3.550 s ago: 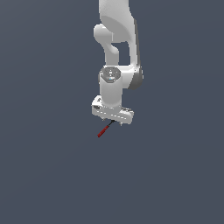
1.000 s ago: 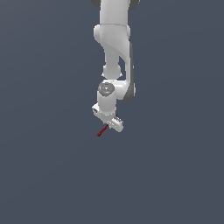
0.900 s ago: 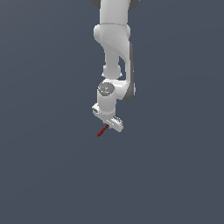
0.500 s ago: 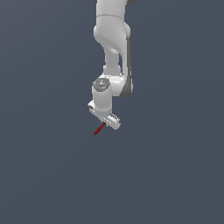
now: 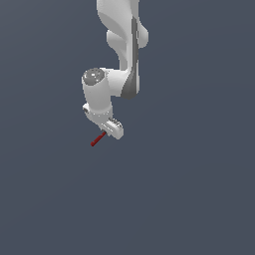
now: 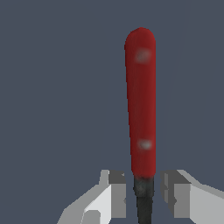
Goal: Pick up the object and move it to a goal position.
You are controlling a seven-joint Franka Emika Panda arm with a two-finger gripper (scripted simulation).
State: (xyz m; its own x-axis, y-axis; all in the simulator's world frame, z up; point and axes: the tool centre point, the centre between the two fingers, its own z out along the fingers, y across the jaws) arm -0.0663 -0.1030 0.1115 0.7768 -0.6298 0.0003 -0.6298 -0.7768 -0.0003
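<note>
Exterior view: the rod point(image 5: 98, 139) sticks out below the gripper point(image 5: 110, 129), slanting toward the exterior view's left, over plain grey ground.
Wrist view: the fingers point(image 6: 114, 192) stand on both sides of the black end of the rod point(image 6: 141, 105), with narrow gaps visible; contact cannot be confirmed.
Handling: probably light, stiff and smooth; it may swing when held only at the black end.
</note>
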